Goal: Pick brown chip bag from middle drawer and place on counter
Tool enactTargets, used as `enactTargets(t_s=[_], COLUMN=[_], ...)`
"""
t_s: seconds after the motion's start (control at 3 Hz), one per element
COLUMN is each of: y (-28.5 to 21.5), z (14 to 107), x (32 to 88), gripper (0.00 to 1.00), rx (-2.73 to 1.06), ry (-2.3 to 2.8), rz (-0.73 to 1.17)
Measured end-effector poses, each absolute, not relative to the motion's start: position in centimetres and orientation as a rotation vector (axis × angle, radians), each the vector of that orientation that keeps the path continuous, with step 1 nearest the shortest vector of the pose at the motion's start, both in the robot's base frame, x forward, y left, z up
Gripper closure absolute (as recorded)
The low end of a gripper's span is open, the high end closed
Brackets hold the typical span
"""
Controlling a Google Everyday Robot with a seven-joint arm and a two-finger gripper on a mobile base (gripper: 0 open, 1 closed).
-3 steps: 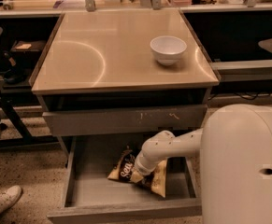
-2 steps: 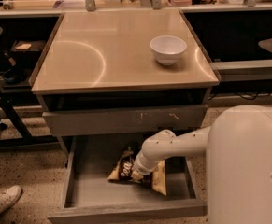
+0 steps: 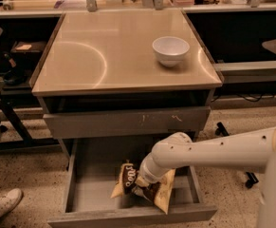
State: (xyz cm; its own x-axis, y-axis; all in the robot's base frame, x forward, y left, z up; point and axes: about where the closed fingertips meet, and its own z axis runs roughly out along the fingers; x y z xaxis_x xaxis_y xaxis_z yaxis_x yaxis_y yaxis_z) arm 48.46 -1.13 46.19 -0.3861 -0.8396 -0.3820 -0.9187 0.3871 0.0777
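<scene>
**Gripper lifting the chip bag in the open drawer**

From my seat I see the arm [image 3: 213,151] come in from the right and bend down into the middle drawer [image 3: 72,186], which stands pulled out toward the near side. The gripper [image 3: 140,189] is at the end of the white wrist, raised off the drawer's floor and right up against the brown chip bag [image 3: 127,176]. The wrist hides most of it, but the gripper is shut and has hold of the bag.

The bag is over the near middle of the drawer, close to the front wall. It looks crumpled, with its dark lettered part to the left of the gripper and a pale yellow part sticking out to the right.

Above the open drawer is a shut grey drawer front [image 3: 104,123] with orange scuffs. On top, the counter [image 3: 95,56] carries a white bowl [image 3: 170,50] toward its far right. A white shoe [image 3: 4,204] shows on the floor at the near left.
</scene>
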Motion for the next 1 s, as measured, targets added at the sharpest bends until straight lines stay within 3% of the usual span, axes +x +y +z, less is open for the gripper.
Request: enactTargets(t_s=[0.67, 1.0], y=[0.7, 2.7], z=[57.1, 63.8], x=[45.5, 46.5], gripper=[1.00, 1.00], rx=[-1.535, -1.537], ry=[2.302, 2.214], rz=[0.342, 0.231])
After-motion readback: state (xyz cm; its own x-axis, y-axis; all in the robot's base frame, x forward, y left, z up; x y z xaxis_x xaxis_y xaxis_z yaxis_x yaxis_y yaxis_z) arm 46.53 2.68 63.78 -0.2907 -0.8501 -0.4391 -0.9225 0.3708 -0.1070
